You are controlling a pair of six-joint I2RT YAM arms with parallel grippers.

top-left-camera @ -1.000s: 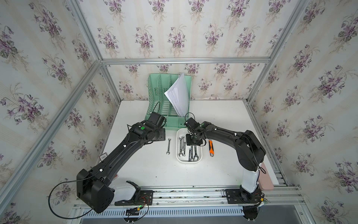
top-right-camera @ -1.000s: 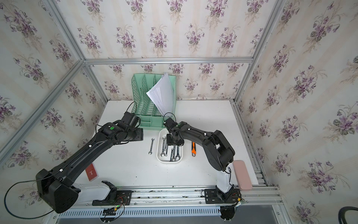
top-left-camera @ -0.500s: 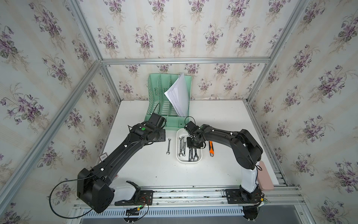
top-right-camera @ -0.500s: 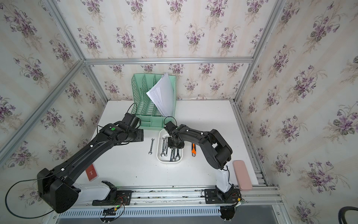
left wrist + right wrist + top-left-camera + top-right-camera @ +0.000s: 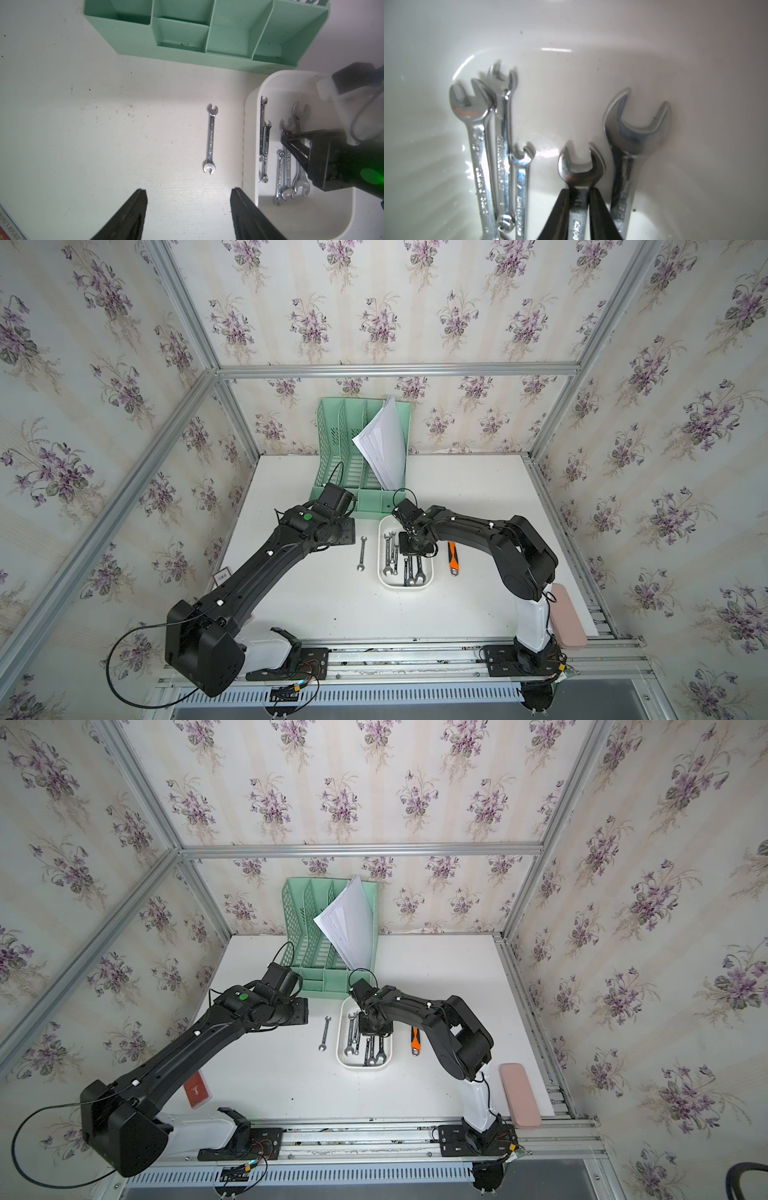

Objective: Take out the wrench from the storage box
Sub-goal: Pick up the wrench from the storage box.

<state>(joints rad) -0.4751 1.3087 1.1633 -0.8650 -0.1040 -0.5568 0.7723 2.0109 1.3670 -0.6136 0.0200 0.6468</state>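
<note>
Right tool [image 5: 579,192] pinches a wrench [image 5: 580,166]; both top views hide that.

Soft, even light fills both top views; the table [image 5: 478,497] is bright with faint shadows under the left arm [image 5: 266,560], and the wallpaper [image 5: 83,448] stretches toward 9 and 3 o'clock. The left wrist view is sharp, bar a green flare. The right wrist view is soft: the wrench [image 5: 581,168] blurs near the lens, and glare streaks the storage box [image 5: 591,31].

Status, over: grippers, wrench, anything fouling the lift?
Left gripper open, empty. Right gripper shut on wrench, inside storage box. Larger wrench close alongside; may snag.
</note>
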